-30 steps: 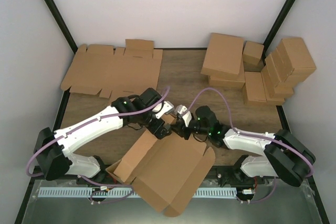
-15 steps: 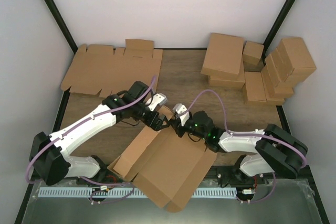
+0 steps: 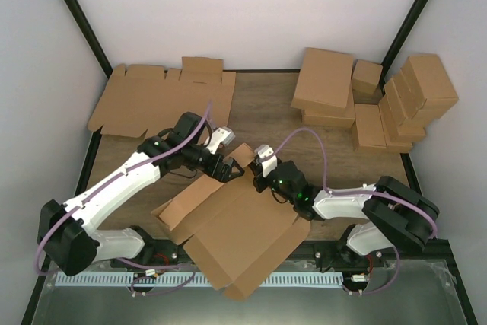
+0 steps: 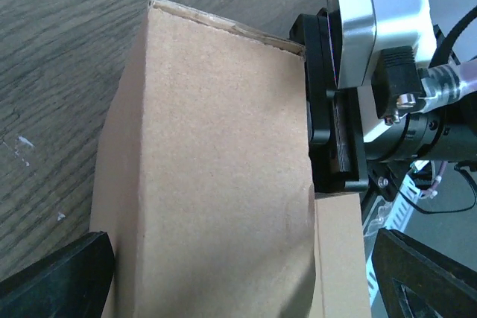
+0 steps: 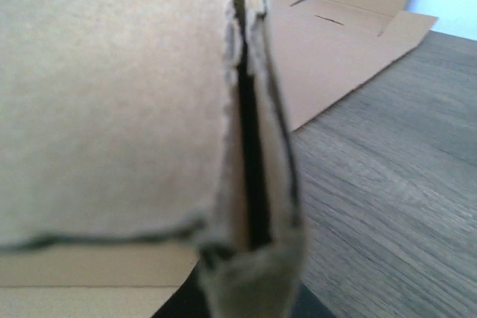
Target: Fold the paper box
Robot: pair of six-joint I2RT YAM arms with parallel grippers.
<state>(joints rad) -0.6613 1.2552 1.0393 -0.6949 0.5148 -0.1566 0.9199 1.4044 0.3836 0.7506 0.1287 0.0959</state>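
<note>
Starting at the right hand: we see it pinched together on a flap at the far edge of the paper box. In its wrist view the doubled-over cardboard edge fills the whole middle of the picture, so the fingers themselves are pretty much hidden behind it. The left hand is just beside it on the same far edge, and its fingers are spread wide apart with an upright cardboard flap standing between them. We can't tell for sure whether either finger touches the flap. From that wrist view the right hand's black and white body sits right against the far side of that flap. The box itself is only half formed, a wide shallow brown thing with some walls up and the top open. It's turned at an angle at the near edge of the desk, between the two arm bases. Its nearest corner pokes out past the desk edge, over the grey metal rail in front. Both arms reach in toward the middle, purple cables looping along them. Further out, a stack of flat blanks lies in the far left corner of the desk. A bunch of closed brown boxes is piled up in the far right corner, some leaning against the wall there.
</note>
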